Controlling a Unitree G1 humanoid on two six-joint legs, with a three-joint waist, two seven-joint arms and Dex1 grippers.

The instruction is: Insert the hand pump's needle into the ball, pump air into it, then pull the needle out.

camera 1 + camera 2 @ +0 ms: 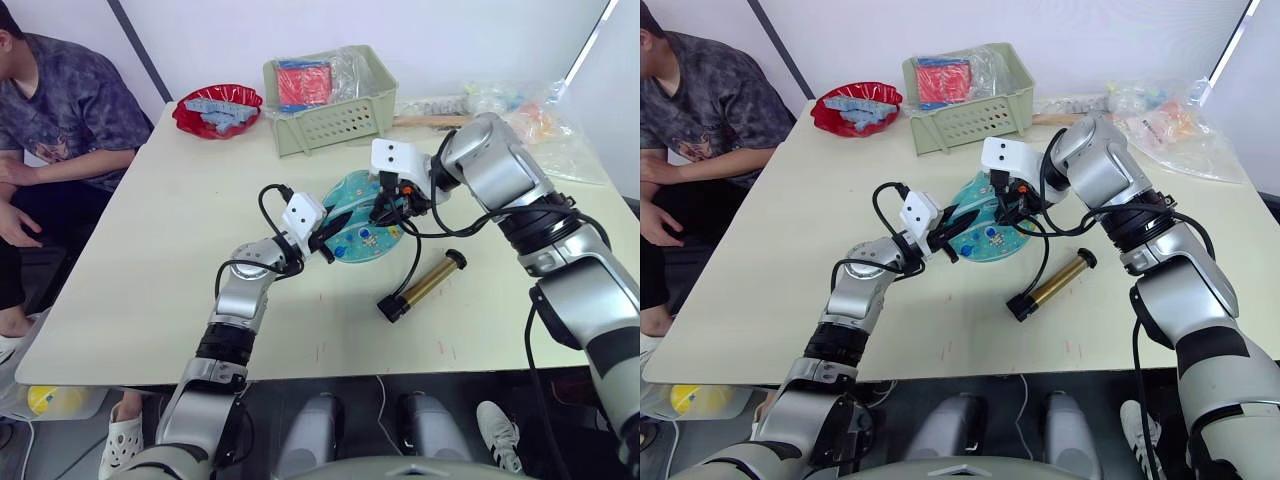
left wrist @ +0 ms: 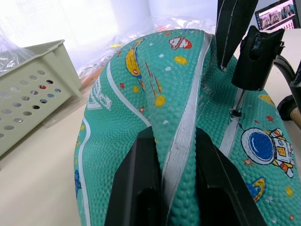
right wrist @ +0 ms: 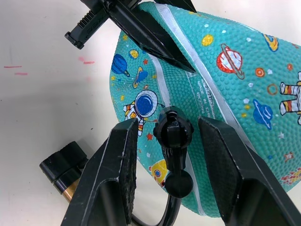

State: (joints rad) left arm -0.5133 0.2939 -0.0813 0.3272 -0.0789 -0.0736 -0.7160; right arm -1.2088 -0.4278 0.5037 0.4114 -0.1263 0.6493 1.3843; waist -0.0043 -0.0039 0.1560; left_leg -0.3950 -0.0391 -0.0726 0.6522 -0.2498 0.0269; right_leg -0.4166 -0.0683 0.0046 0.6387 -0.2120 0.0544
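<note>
The hand pump (image 1: 423,285) lies flat on the worktop (image 1: 150,250) toward the near edge, right of centre, gold barrel angled, black caps at both ends. Its thin black hose (image 1: 412,250) loops up from the near cap to the ball (image 1: 360,225). The needle (image 2: 238,101) is a thin metal pin on a black fitting (image 3: 173,129), tip seated in the valve hole beside a white seam; whether it is fully in, cannot tell. The right gripper (image 3: 174,155) straddles that fitting: its black fingers (image 3: 123,160) stand apart with a gap on each side of the fitting, so not clamped on it. The ball is teal with white seams and cartoon prints, slack and folded, sitting around the middle of the worktop, just beyond the pump. The left gripper (image 2: 174,160) pinches a raised fold of the ball's skin along a seam, fingers (image 2: 141,179) pressed on both sides of the fold. Further out: a pale green basket (image 1: 330,100) with a red item in plastic near the far edge, a red bowl (image 1: 217,108) with blue pieces beside it toward the far left corner, crumpled clear plastic bags (image 1: 530,115) at the far right corner. A person (image 1: 60,110) in a dark patterned shirt sits off the left edge.
</note>
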